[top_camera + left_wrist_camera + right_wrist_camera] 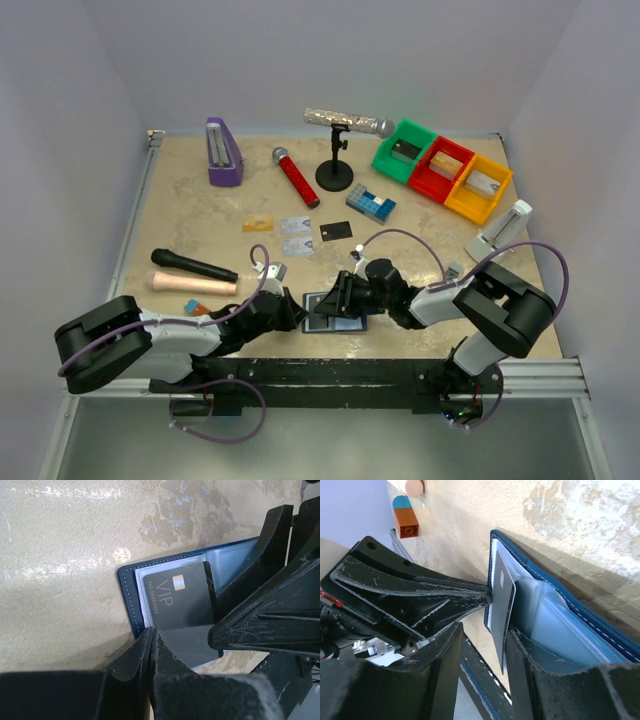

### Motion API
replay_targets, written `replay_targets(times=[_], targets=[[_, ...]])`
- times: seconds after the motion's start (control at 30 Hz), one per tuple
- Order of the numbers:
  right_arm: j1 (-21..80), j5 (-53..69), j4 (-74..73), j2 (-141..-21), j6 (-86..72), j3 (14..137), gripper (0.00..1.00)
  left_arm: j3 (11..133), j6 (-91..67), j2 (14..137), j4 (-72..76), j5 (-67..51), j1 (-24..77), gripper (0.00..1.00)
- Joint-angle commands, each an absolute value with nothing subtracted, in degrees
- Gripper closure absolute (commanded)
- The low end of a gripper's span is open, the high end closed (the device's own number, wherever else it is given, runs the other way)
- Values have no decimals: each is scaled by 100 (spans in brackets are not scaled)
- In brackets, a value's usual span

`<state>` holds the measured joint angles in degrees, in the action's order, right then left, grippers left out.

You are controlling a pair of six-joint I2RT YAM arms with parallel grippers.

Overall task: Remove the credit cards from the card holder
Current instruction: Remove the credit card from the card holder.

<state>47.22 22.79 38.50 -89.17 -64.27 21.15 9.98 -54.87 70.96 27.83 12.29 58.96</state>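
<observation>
The dark-blue card holder (322, 324) lies open on the table between both grippers. A dark grey card marked VIP (185, 605) sticks halfway out of its pale pocket (555, 620). My left gripper (151, 641) is shut, with its tips pressed on the card holder's stitched edge (127, 595) beside that card. My right gripper (485, 650) is open, and the dark card (502, 615) stands edge-on between its fingers, close to the right one, with a gap to the left one. A gold card (258, 224), two silver cards (295, 226) and a black card (336, 231) lie flat farther back.
A black microphone (195, 266), a pale cylinder (190, 283) and an orange-and-blue block (197, 308) lie left. Behind are a purple metronome (222, 152), a red microphone (296, 177), a mic stand (335, 170), a blue-and-white brick block (371, 203) and green, red and yellow bins (443, 170).
</observation>
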Motion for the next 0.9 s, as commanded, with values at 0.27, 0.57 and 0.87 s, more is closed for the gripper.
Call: replay_targets(times=[0.27, 0.57, 0.87], targets=[[4755, 2821, 4219, -9070, -6521, 2452, 56, 817, -5546, 7374, 2759, 1011, 5959, 100], [4764, 3032, 4034, -9255, -6504, 2646, 55, 782, -5572, 7409, 2883, 958, 5977, 100], [4755, 3076, 3850, -9071, -6425, 2654, 57, 782, -5616, 7322, 2681, 1028, 5977, 93]])
